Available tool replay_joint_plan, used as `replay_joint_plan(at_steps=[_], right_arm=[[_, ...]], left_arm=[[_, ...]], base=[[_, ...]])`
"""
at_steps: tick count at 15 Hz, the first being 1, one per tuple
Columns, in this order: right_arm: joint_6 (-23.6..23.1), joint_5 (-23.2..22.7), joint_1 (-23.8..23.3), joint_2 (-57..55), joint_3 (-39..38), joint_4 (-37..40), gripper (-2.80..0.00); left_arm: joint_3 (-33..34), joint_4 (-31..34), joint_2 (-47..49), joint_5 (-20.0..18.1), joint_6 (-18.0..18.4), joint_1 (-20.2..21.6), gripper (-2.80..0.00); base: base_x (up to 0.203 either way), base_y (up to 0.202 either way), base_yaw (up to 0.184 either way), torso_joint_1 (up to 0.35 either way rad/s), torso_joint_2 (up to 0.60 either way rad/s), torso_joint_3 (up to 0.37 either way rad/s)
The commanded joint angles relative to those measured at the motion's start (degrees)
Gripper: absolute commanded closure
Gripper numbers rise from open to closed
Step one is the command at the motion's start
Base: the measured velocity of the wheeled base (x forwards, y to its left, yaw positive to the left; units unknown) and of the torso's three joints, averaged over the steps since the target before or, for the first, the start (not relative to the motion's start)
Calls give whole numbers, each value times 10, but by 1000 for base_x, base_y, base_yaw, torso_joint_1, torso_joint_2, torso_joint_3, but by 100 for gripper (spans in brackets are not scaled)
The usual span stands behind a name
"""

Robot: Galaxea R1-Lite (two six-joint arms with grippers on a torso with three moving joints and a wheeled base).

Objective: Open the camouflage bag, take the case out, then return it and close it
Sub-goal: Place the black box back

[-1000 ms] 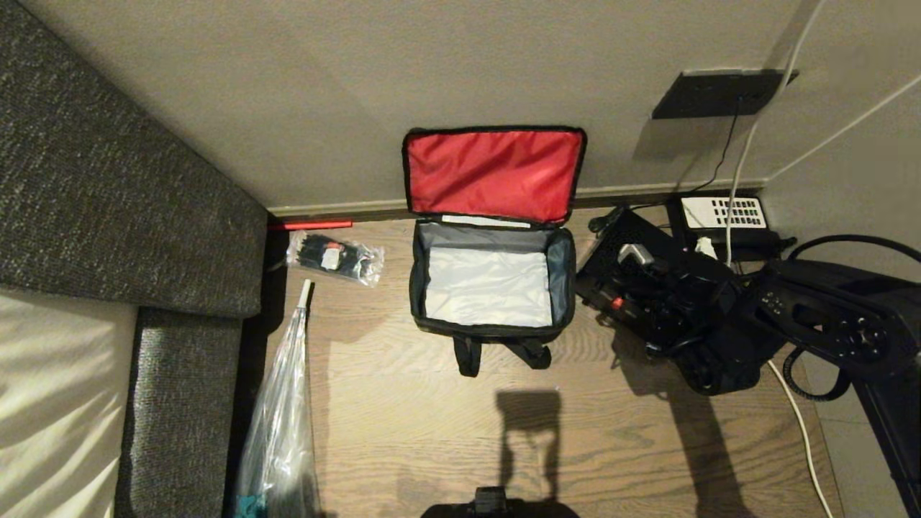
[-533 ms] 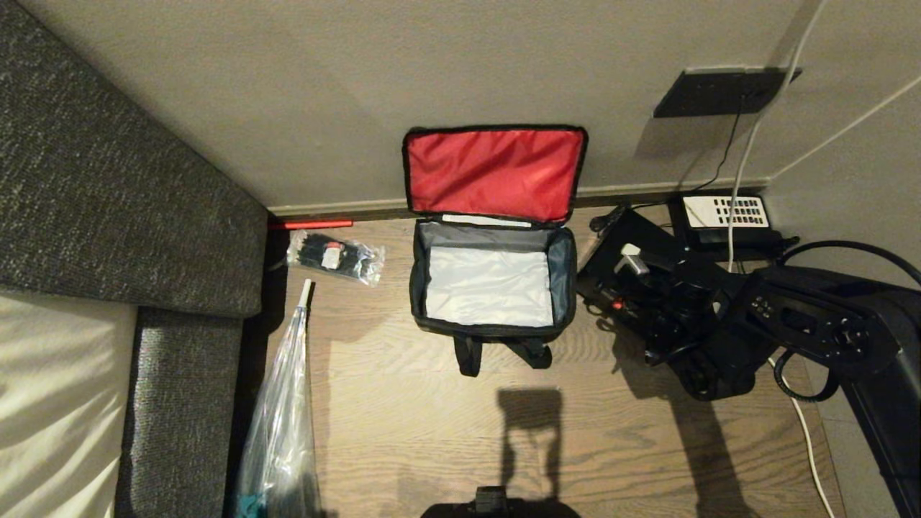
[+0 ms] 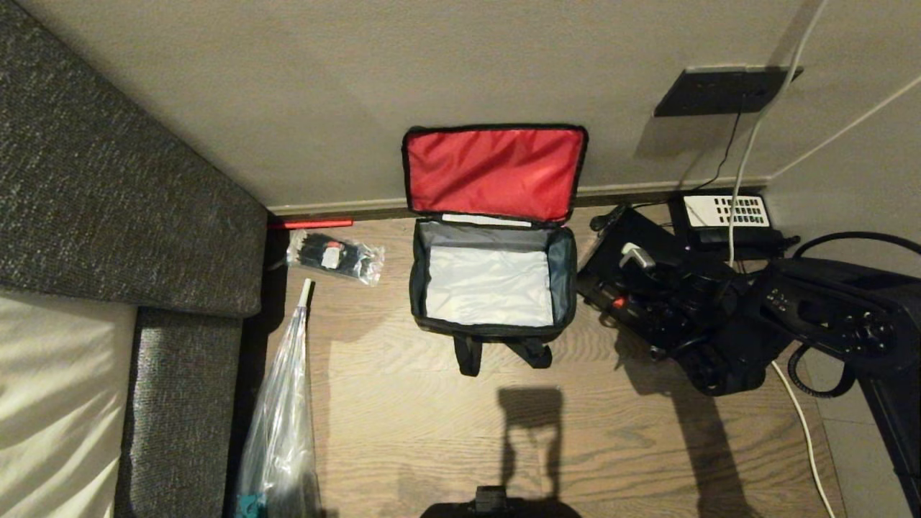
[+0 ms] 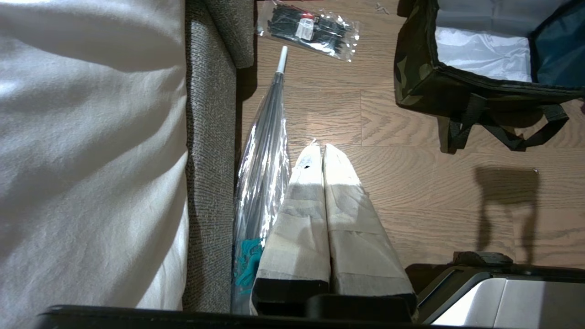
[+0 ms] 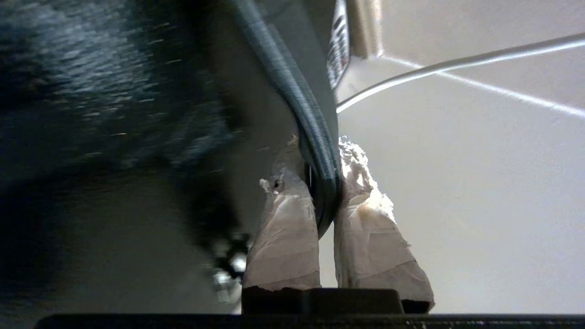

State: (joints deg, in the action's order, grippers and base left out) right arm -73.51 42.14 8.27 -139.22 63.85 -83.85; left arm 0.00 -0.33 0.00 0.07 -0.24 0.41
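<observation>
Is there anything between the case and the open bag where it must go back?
Nothing visible. The right gripper is shut on the edge of the case, just right of the camouflage bag. Only bare floor separates them, and the lid stands open against the wall.

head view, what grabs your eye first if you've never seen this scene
The camouflage bag stands open in the middle of the wooden floor, its bright red lid lining propped against the wall and its pale inside empty. To its right, the right gripper pinches the edge of the black case beside the telephone. On the left, a clear plastic packet lies by the grey sofa.
</observation>
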Motion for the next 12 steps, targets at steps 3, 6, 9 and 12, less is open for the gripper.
replay_joint_plan(at_steps=[3,6,9,12], right_arm=[[-22,-1,1,77,-33,1,0],[-25,-1,3,114,-70,0,0],[-35,-3,5,156,-101,1,0],[-41,-5,13,197,-122,10,0]], left_arm=[[1,0,0,0,0,0,0],[1,0,0,0,0,0,0],[1,0,0,0,0,0,0],[1,0,0,0,0,0,0]], base=[[0,0,0,0,0,0],[0,0,0,0,0,0],[0,0,0,0,0,0],[0,0,0,0,0,0]])
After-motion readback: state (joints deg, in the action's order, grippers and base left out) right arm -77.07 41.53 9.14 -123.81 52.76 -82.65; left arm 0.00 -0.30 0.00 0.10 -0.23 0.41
